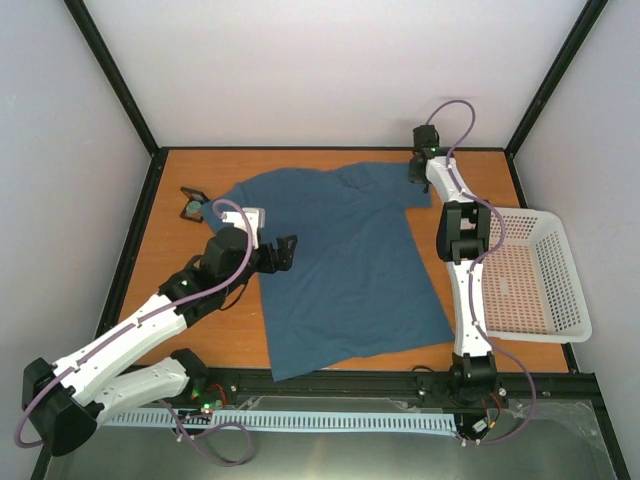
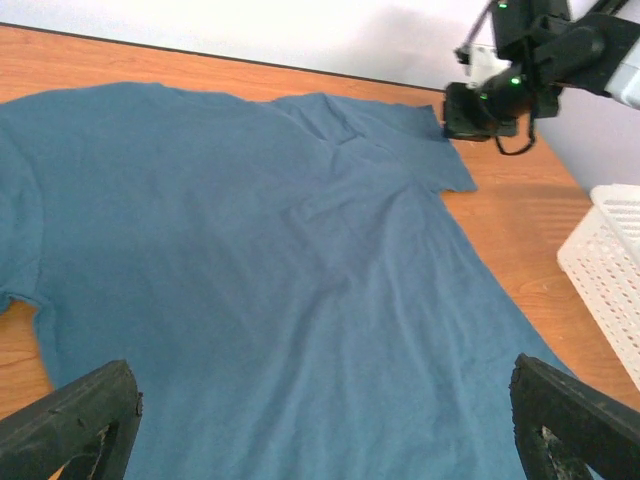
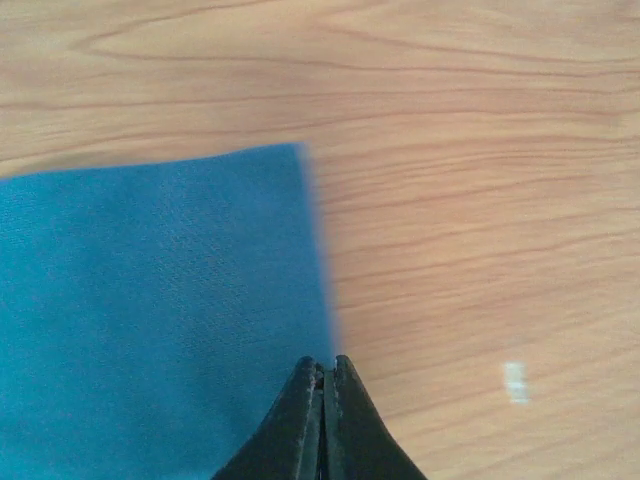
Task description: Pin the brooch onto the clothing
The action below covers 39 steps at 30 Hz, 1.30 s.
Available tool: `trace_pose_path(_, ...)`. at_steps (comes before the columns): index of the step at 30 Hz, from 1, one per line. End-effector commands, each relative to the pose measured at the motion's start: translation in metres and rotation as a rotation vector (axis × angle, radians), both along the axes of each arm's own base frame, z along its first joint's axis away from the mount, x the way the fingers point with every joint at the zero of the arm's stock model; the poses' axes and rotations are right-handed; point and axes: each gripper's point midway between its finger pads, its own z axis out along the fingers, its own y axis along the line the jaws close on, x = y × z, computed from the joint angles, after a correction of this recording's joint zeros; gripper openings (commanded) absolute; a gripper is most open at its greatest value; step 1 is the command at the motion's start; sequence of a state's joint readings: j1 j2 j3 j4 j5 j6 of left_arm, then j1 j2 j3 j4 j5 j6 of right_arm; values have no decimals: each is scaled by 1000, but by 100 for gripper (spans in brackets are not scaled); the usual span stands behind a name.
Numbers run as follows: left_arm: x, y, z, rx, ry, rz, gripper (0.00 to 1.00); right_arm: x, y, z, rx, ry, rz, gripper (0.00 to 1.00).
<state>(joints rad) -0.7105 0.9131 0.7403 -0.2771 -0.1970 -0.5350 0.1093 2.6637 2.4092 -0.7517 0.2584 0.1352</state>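
1. We take this for a robotics lab test cell: a left arm (image 1: 140, 330) and a right arm (image 1: 465, 300) are bolted to a black rail (image 1: 350, 378) at the near edge of a wooden table (image 1: 165, 205).
2. We see black frame posts (image 1: 110, 75) and plain pale panels (image 1: 330, 70) boxing the table in.
3. We note exposed cables (image 1: 455, 108) looping off the arms, and a white slotted cable duct (image 1: 320, 420) along the front.
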Motion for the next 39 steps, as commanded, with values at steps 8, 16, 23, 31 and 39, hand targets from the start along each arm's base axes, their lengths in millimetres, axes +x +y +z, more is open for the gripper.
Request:
trace_pose_path(8,64,8,10,-17,79,59,100,13,23,90,32,-156,152,38)
trace_pose_path(16,64,-71,-78,28,335,-299,100,30,68,74,81,-199,362,63)
trace_pose_path(23,-4,-119,-140,42,487,-499,100,50,70,65,26,-245,377,74)
trace_pose_path(31,-62,-77,-216,80,763,-408,100,49,80,47,17,-225,403,74)
trace_pose_path(39,-125,-37,-240,35,1006,-301,100,44,119,40,-74,-215,522,72)
